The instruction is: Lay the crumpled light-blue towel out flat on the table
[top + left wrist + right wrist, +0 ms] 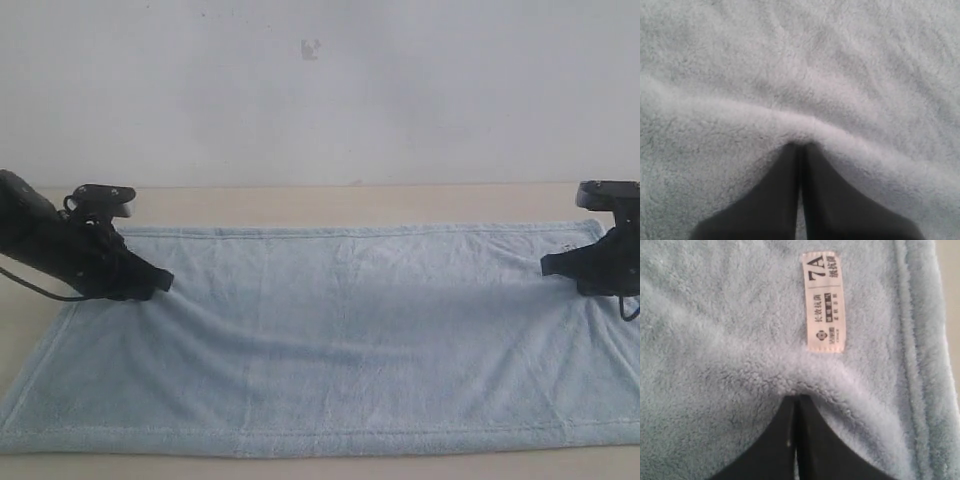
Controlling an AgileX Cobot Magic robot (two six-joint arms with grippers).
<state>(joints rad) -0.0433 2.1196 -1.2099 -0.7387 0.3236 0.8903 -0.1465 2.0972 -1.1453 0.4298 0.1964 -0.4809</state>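
While the towel (340, 330) is lying spread nearly flat across the surface (300, 205), the left claw (160, 283) and right claw (548, 265) are each pressing on it, jaws closed; the right claw is sitting just beside the tag (823, 301).

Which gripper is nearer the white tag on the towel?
Right. The right gripper presses on the towel just beside the white tag; the left gripper presses on the opposite end, far from it.

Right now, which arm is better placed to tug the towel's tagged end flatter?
Right. The right gripper presses on the towel beside its white tag; the left gripper presses on the opposite end.
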